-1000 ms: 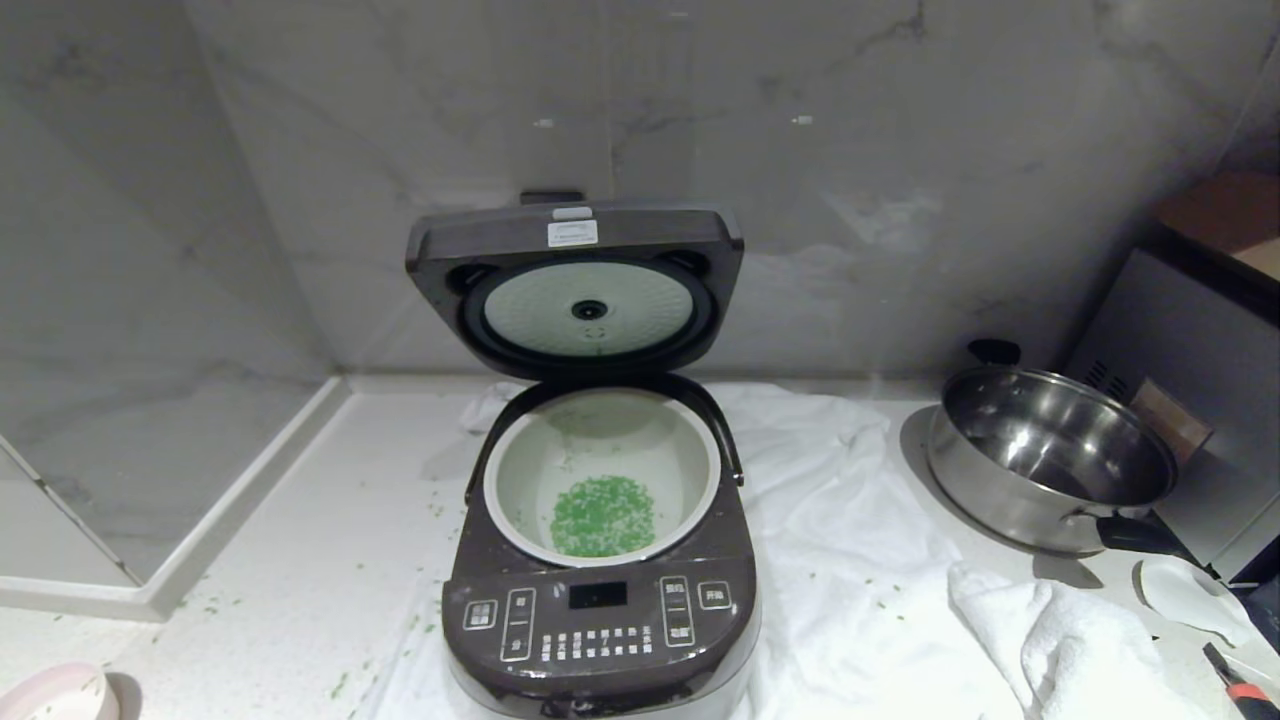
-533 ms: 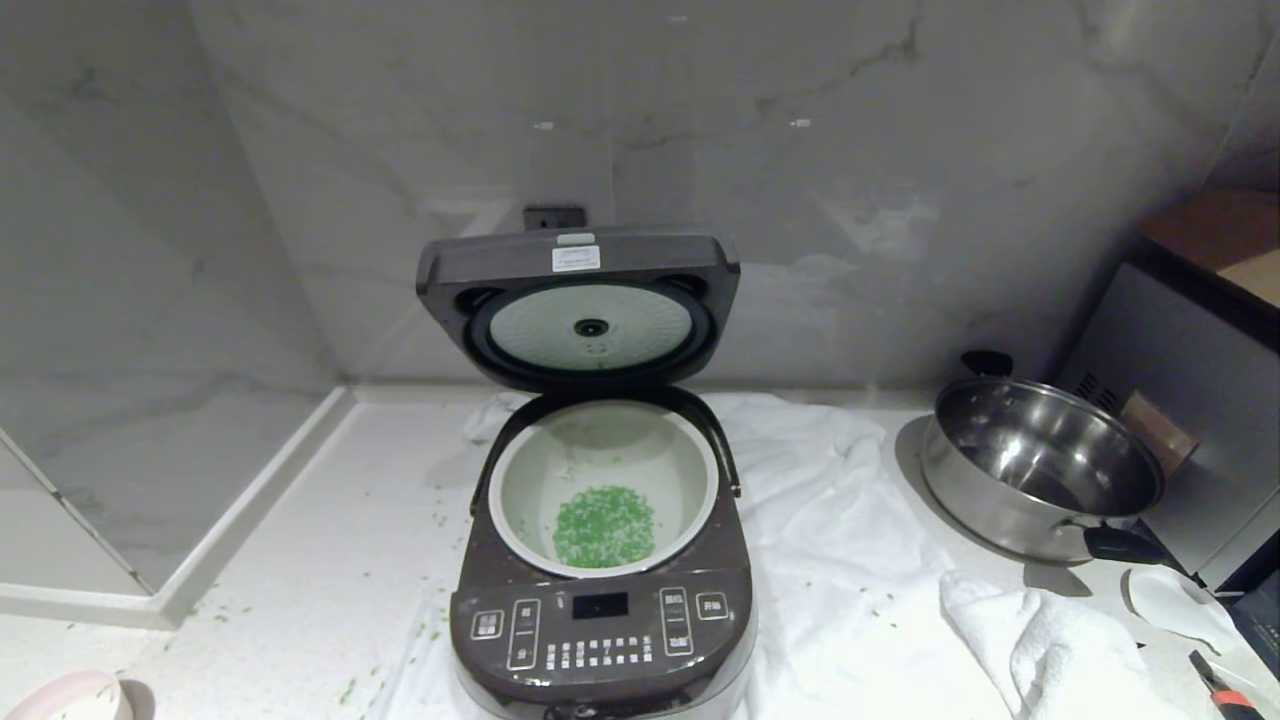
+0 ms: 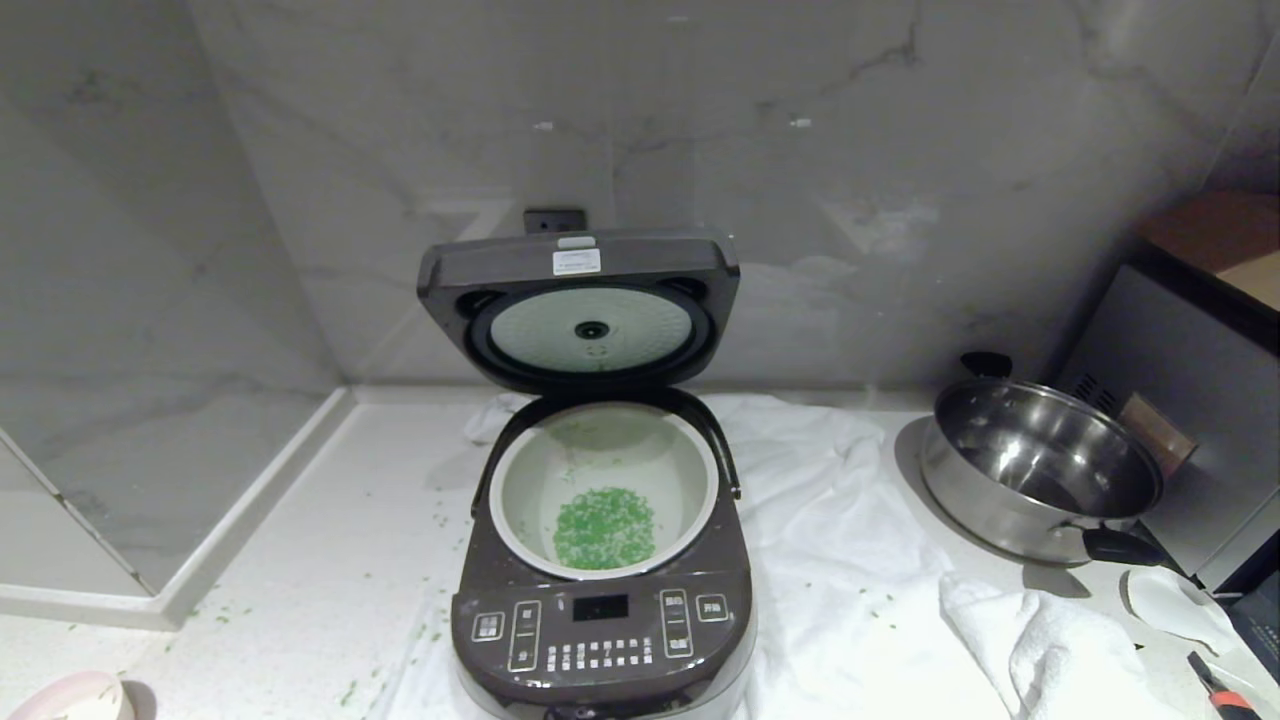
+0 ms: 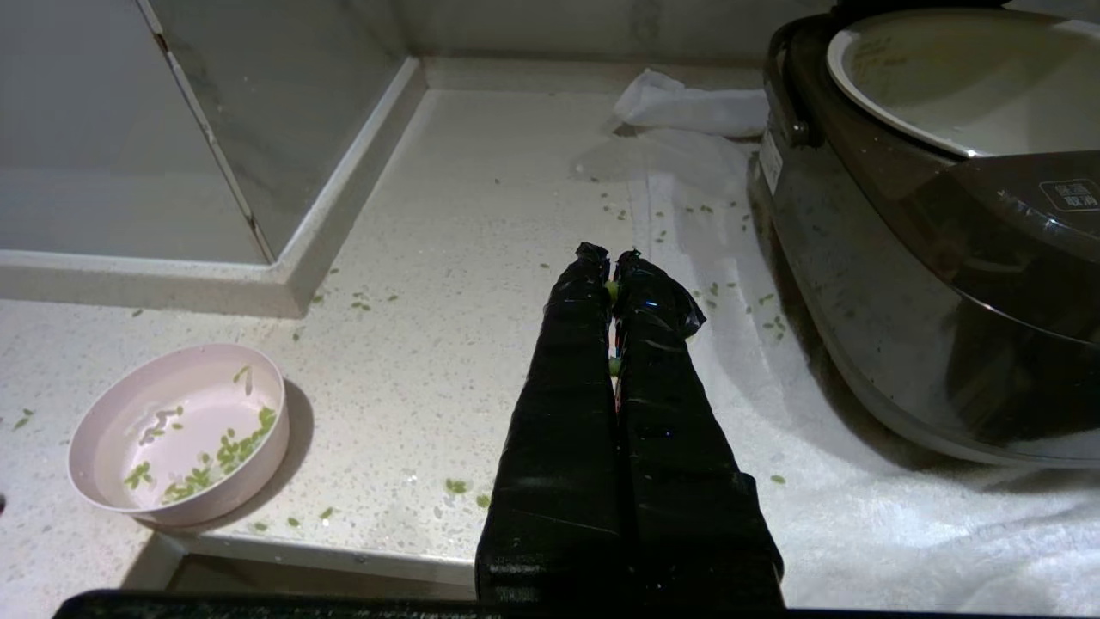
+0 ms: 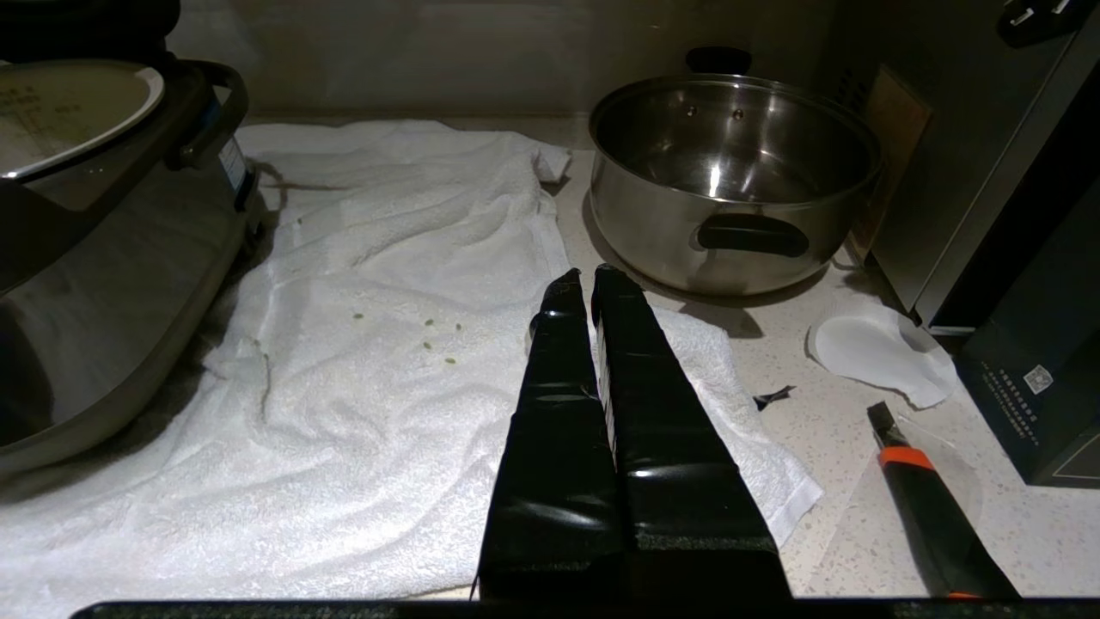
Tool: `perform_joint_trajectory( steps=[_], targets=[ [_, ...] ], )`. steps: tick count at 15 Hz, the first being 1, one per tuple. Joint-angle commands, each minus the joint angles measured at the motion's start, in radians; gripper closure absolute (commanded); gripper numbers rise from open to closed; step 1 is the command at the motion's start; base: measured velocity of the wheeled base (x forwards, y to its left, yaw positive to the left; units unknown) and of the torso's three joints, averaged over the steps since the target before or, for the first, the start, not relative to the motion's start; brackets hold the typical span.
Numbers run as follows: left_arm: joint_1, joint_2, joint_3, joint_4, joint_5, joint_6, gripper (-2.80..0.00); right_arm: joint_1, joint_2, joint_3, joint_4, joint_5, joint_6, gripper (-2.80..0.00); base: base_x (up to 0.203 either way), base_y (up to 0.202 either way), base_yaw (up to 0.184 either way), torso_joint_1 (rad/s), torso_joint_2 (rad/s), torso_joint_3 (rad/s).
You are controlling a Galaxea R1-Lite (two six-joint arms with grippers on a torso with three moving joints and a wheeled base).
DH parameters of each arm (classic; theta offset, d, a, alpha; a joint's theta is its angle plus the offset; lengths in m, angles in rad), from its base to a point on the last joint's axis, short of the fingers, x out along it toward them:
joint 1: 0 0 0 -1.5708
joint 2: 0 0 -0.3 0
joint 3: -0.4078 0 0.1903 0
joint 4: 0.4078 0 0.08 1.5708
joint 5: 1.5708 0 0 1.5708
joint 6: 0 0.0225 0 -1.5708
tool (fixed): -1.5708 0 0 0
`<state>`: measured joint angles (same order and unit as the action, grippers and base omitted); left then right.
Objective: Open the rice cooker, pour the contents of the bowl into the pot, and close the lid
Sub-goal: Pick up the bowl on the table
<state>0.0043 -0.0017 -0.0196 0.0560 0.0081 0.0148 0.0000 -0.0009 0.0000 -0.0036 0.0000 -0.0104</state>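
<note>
Left gripper (image 4: 612, 258): jaws shut on green bits, low beside rice cooker (image 3: 600, 560). Right gripper (image 5: 589, 288): shut, empty, over white towel (image 5: 387, 284). Bowl (image 4: 178, 434) on counter, nearly emptied. Green bits (image 3: 603, 527) in pot (image 3: 520, 500). Lid (image 3: 580, 305) upright. View lifted since a second ago; things unmoved. Closing remains.

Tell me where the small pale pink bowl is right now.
The small pale pink bowl sits on the speckled counter at its front edge, left of the dark rice cooker.
</note>
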Motion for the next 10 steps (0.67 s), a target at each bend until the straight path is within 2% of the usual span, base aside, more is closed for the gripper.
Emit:
perform_joint_trajectory(
  steps=[1, 4, 6, 8, 10],
  targets=[
    [0.002, -0.001, -0.005, 0.008, 0.001, 0.000, 0.00, 0.000, 0.001, 0.002, -0.001, 0.000, 0.000, 0.00, 0.000, 0.000, 0.000, 0.000, 0.00, 0.000],
    [0.001, -0.001, -0.022, 0.005, 0.007, -0.004, 0.00, 0.000, 0.001, 0.002, -0.001, 0.000, 0.000, 0.00, 0.000, 0.000, 0.000, 0.000, 0.00, 0.000],
    [0.000, 0.061, -0.147, 0.014, 0.047, -0.037, 0.00, 0.000, 0.001, 0.002, -0.001, 0.000, 0.000, 0.00, 0.000, 0.000, 0.000, 0.000, 0.00, 0.000],
    [-0.010, 0.249, -0.259, 0.019, 0.089, -0.072, 0.00, 0.000, 0.001, 0.002, 0.001, 0.000, 0.000, 0.00, 0.000, 0.000, 0.000, 0.000, 0.00, 0.000],
    [-0.011, 0.456, -0.332, 0.025, 0.187, -0.090, 0.00, 0.000, 0.001, 0.002, -0.001, 0.000, 0.000, 0.00, 0.000, 0.000, 0.000, 0.000, 0.00, 0.000]
  ],
)
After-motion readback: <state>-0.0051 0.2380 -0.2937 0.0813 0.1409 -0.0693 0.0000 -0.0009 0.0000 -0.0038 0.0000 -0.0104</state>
